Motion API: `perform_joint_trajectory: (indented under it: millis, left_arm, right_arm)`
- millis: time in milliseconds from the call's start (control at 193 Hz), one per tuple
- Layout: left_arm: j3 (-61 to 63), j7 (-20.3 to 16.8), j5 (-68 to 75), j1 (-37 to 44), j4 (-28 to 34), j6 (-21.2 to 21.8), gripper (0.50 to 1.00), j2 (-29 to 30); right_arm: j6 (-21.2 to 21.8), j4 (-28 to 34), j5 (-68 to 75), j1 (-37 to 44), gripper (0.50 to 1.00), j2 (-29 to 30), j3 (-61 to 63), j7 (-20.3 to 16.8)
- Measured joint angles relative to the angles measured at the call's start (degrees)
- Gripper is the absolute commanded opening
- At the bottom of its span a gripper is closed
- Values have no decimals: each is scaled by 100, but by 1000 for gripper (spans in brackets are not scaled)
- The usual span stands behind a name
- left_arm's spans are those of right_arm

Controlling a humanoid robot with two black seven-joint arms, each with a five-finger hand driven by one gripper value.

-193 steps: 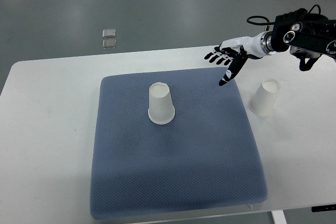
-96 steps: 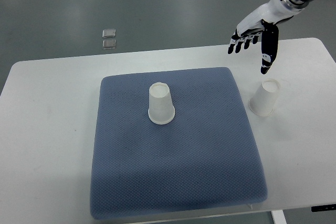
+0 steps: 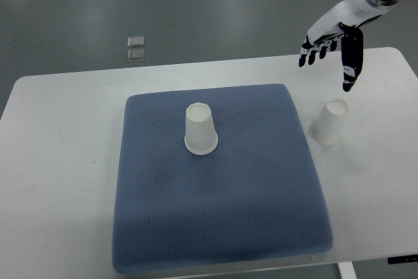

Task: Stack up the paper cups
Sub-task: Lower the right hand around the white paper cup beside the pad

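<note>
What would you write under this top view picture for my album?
Robot's open right hand hovers above an upside-down paper cup on the white table; another cup waits on the blue mat.

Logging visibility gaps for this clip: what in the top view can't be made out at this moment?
- Right arm: cut off by the top right corner above the wrist; only the robot hand shows.
- Left arm: not in the top view at all.
- Two small clear squares on the floor: too small to identify.
- Cup on the pad and cup on the table: upside down, so their insides are hidden.
- Table: near edge partly cut off by the bottom.
</note>
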Motion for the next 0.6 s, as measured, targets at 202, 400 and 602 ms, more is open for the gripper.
perform_joint_trajectory:
  millis: [202, 400, 602]
  left_arm:
    - [2, 2, 0, 0, 6, 0, 1000, 0]
    - [-6, 2, 0, 1, 9, 0, 1000, 0]
    - [-7, 3, -6, 1, 25, 0, 1000, 0]
  right_arm:
    - [-652, -126, -1, -389, 928, -6, -176, -11]
    - [-1474, -289, 14, -1015, 928, -28, -271, -221]
    - [-2274, -481, 121, -1877, 926, -32, -273, -260]
